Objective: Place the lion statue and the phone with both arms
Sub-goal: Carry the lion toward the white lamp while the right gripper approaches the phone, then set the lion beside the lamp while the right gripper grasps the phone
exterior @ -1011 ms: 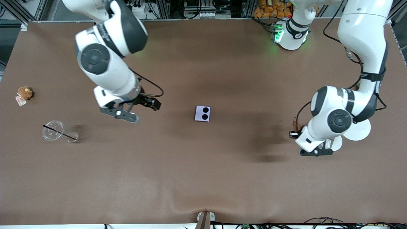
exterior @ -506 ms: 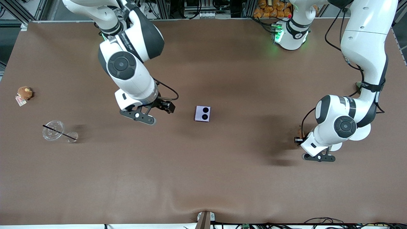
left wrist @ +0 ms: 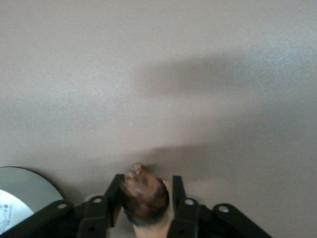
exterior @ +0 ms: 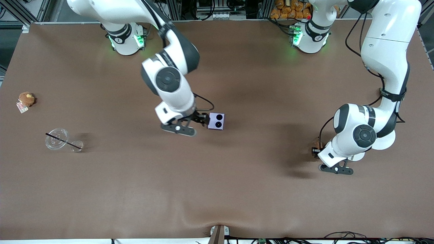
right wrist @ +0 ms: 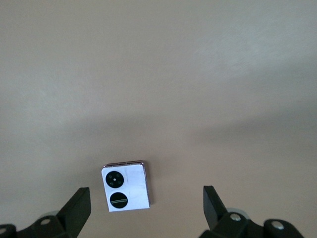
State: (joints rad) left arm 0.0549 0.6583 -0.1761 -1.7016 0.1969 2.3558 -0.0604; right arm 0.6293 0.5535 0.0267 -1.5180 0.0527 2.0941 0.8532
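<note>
The phone (exterior: 216,121) lay flat on the table (exterior: 237,189), in the middle of the front view. Its two black circles faced up. Nothing was holding it.

My right gripper (exterior: 202,119) was well above the table, just beside the phone, on the side toward the right arm's end. Its fingers (right wrist: 77,208) were wide apart and held nothing. In the right wrist view the phone sat ahead of the gripper, in line with the gap, but closer to one finger than to the other. The two circles ran in a line pointing away from the gripper, so the fingers stood on either side of that line. The phone is almost square, so I think either pair of sides would do for a pinch. I judged that the right gripper had to slide forward and shift a bit sideways to get the phone in the middle.

The lion (left wrist: 143,198) was in my left gripper (exterior: 315,151), low over the table near the left arm's end, well apart from the phone. I could not tell if that gripper was clamped on the lion or loose around it.

The right arm was much nearer to the phone.
</note>
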